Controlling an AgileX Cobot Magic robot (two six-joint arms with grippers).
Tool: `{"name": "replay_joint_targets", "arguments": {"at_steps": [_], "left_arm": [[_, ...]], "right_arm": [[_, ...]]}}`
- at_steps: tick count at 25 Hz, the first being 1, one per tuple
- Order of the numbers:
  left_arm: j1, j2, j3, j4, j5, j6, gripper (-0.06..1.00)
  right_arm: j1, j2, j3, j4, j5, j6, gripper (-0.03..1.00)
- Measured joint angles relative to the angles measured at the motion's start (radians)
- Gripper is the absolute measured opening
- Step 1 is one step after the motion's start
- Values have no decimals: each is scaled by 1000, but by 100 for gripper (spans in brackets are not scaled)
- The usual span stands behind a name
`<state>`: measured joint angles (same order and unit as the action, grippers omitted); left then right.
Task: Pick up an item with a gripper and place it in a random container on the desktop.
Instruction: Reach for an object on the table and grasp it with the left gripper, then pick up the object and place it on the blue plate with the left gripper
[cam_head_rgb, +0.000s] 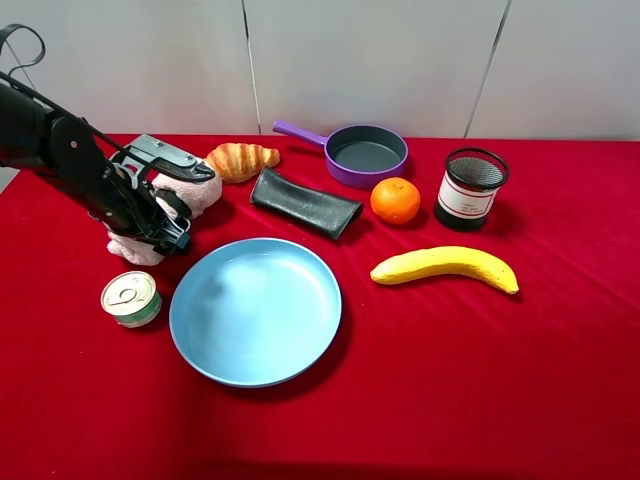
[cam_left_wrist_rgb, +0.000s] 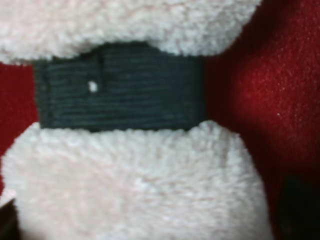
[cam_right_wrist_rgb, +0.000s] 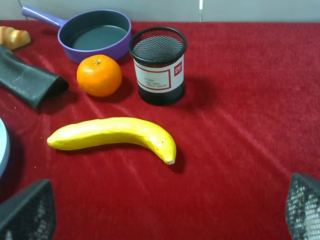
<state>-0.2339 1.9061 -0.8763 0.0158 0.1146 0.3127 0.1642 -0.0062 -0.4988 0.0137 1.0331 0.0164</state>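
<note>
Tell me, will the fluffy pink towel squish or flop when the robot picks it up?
Probably squishes: the pink towel has a thick fluffy pile. It likely won't unroll, since the black band cinches its middle. The bulging ends might sag a little.

The left arm (cam_head_rgb: 62, 150) slants down from the far left edge of the high view, the left gripper (cam_head_rgb: 165, 213) pointing downward; its jaws have not closed yet. The right gripper (cam_right_wrist_rgb: 165, 214) hovers with its jaws spread wide.
</note>
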Motion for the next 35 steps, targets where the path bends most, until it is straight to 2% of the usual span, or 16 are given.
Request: {"name": "replay_joint_targets", "arguments": {"at_steps": [4,6,23,28,35], "left_arm": [[5,0,0,1,-5,0,54],[7,0,0,1,-5,0,47],[7,-4,-9,5,21,0,47],[7,-32,-23,4,89,0,46],[2,-36,-113,0,290,-1,45]], "right_arm": [[0,0,0,0,0,0,69],[0,0,0,0,0,0,69],[0,0,0,0,0,0,69],[0,0,0,0,0,0,69],[0,0,0,0,0,0,69]]}}
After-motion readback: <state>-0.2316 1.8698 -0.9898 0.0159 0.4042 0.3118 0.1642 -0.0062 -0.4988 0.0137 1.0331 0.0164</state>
